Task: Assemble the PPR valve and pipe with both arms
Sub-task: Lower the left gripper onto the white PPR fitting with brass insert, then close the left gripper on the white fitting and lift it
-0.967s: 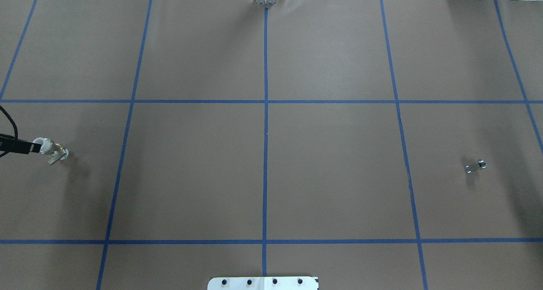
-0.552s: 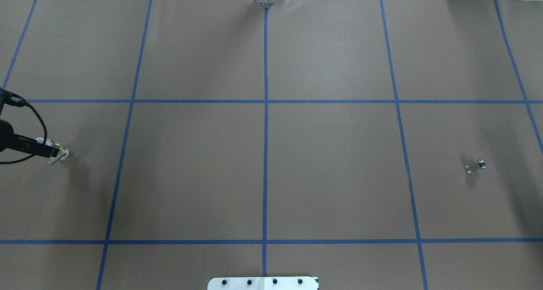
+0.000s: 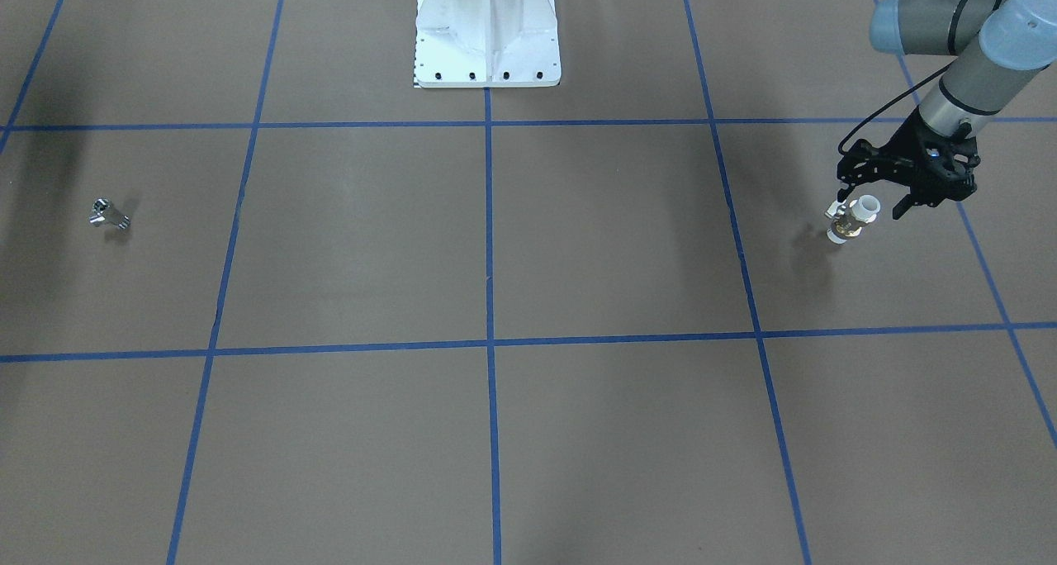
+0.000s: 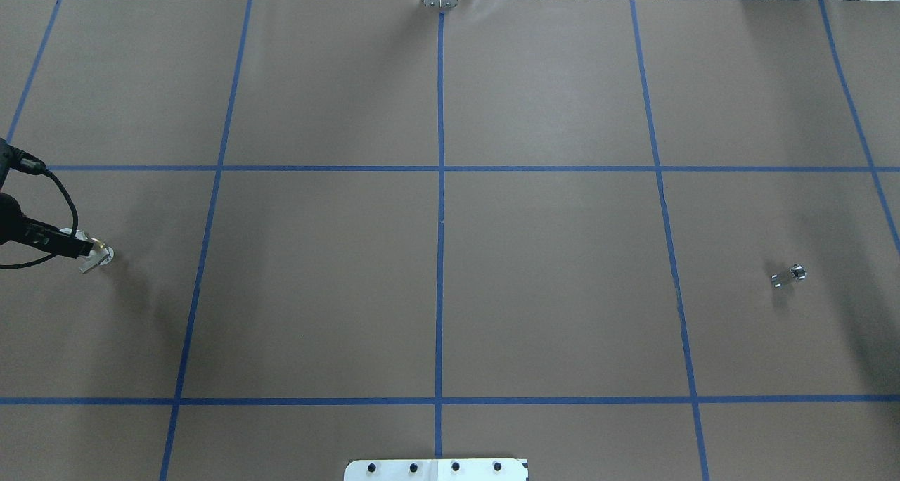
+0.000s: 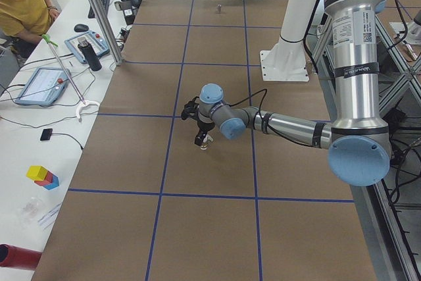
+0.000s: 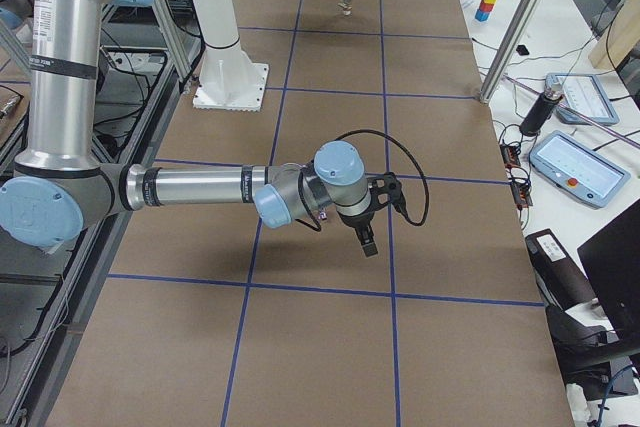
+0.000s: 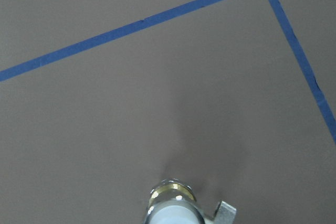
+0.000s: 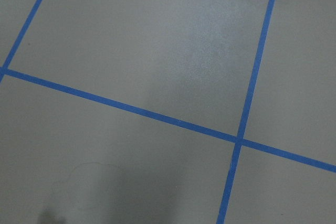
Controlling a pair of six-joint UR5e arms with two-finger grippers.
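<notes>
Brown paper covers the table (image 4: 548, 291). At its left edge the left gripper (image 3: 872, 205) hangs with fingers spread wide on either side of the PPR valve (image 3: 850, 222), which stands on the paper. Far right lies the pipe (image 4: 787, 276). For the right gripper (image 6: 365, 235), finger spread cannot be told.

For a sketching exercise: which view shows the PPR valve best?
Exterior front-facing: the PPR valve shows whole, white ends and brass middle. Overhead partly hides it, left wrist crops it, side views shrink it, right wrist misses it.
</notes>
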